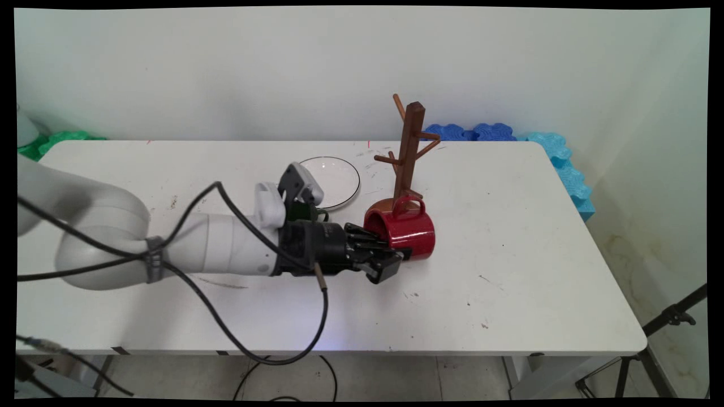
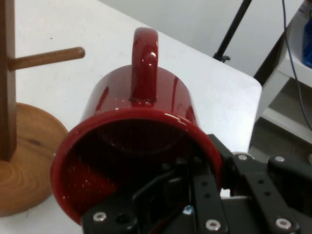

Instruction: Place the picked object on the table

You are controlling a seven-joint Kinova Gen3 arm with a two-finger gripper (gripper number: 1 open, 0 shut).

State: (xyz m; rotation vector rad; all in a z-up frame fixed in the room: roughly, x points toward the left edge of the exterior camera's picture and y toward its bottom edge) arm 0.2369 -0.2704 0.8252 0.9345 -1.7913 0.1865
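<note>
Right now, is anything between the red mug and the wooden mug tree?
Nothing: in the hand view the red mug, lying on its side, sits right beside the wooden mug tree, by its round base.

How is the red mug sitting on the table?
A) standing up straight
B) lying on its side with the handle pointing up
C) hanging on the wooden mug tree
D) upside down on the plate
B: the red mug lies on its side on the table beside the wooden mug tree, handle up, its open mouth facing the end effector.
</note>
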